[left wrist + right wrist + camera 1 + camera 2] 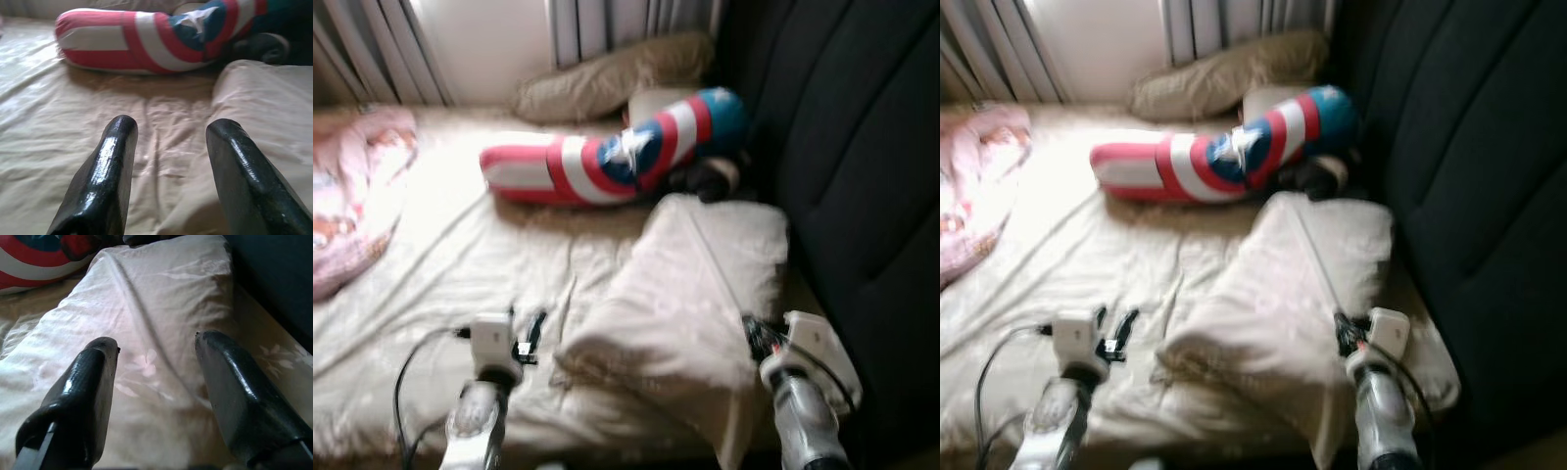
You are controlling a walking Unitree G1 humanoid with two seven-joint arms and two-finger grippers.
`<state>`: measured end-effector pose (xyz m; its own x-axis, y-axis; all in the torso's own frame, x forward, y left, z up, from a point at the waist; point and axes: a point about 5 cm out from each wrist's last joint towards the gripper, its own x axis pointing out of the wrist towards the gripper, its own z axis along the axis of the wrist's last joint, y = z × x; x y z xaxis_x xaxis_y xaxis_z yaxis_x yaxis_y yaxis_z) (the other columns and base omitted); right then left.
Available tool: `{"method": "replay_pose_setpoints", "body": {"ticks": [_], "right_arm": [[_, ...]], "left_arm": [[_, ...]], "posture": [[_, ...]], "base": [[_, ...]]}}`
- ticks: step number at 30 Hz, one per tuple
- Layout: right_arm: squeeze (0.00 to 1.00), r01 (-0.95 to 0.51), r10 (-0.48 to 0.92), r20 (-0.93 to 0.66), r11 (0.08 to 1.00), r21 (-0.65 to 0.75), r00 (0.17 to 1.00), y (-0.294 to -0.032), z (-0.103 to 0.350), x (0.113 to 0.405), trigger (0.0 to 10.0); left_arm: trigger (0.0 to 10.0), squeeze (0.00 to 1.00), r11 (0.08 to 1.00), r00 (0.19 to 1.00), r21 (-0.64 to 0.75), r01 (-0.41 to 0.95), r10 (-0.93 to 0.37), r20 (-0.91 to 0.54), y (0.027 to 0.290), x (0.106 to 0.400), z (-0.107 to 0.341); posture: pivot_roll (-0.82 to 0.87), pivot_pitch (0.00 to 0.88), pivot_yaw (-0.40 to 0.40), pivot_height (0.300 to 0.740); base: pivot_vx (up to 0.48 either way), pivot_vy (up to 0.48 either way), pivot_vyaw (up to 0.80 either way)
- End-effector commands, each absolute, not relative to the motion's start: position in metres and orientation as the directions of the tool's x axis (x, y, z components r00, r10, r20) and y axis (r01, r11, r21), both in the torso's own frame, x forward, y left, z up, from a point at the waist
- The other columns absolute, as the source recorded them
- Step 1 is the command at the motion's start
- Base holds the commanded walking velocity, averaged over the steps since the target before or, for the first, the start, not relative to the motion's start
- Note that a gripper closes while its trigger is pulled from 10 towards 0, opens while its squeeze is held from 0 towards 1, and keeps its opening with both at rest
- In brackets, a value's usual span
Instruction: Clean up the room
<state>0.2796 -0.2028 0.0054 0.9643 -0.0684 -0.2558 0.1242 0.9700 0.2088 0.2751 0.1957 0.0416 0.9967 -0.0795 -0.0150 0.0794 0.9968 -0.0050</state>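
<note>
On bed: cream pillow under spread right gripper; left gripper spread beside.

A: Both head views were soft with blur. What sat behind the striped bolster?

B: A dark lump at the bolster's right end, too blurred to name. The pink blanket left of the bolster was cut off by the picture's edge, and so was the beige pillow in front of it
</note>
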Motion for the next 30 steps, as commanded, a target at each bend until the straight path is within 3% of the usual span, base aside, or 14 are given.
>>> {"method": "replay_pose_setpoints", "body": {"ticks": [1, 11, 20, 21, 30], "right_arm": [[0.0, 0.12, -0.062, -0.257, 0.969, 0.217, 0.965, -0.2, 0.007, 0.283, 10.0], [0.0, 0.129, -0.07, -0.264, 0.968, 0.213, 0.962, -0.2, 0.006, 0.282, 10.0], [0.0, 0.114, -0.047, -0.271, 0.965, 0.238, 0.961, -0.196, 0.003, 0.28, 10.0], [1.0, 0.118, -0.047, -0.272, 0.961, 0.251, 0.961, -0.197, 0.002, 0.278, 10.0], [1.0, 0.159, -0.08, -0.275, 0.947, 0.278, 0.958, -0.2, -0.004, 0.267, 10.0]], "left_arm": [[10.0, 0.0, 0.998, 0.997, -0.005, 0.067, -0.067, -0.03, 0.2, 0.274, 0.04], [10.0, 0.0, 0.998, 0.998, 0.001, 0.064, -0.064, -0.026, 0.201, 0.274, 0.041], [10.0, 0.0, 0.997, 0.997, 0.01, 0.07, -0.07, -0.027, 0.202, 0.274, 0.041], [10.0, 0.0, 0.997, 0.997, 0.01, 0.072, -0.072, -0.028, 0.202, 0.274, 0.041], [10.0, 0.0, 0.996, 0.996, 0.017, 0.083, -0.083, -0.036, 0.203, 0.271, 0.039]], "posture": [[0.04, 0.012, -0.051, 0.65], [0.04, 0.009, -0.046, 0.65], [0.04, 0.0, -0.037, 0.65], [0.04, 0.0, -0.038, 0.65], [0.04, 0.0, -0.035, 0.65]], "base": [[0.289, 0.0, 0.0], [0.285, 0.0, 0.0], [0.0, 0.0, 0.0], [0.0, 0.0, 0.0], [0.0, 0.0, 0.0]]}}
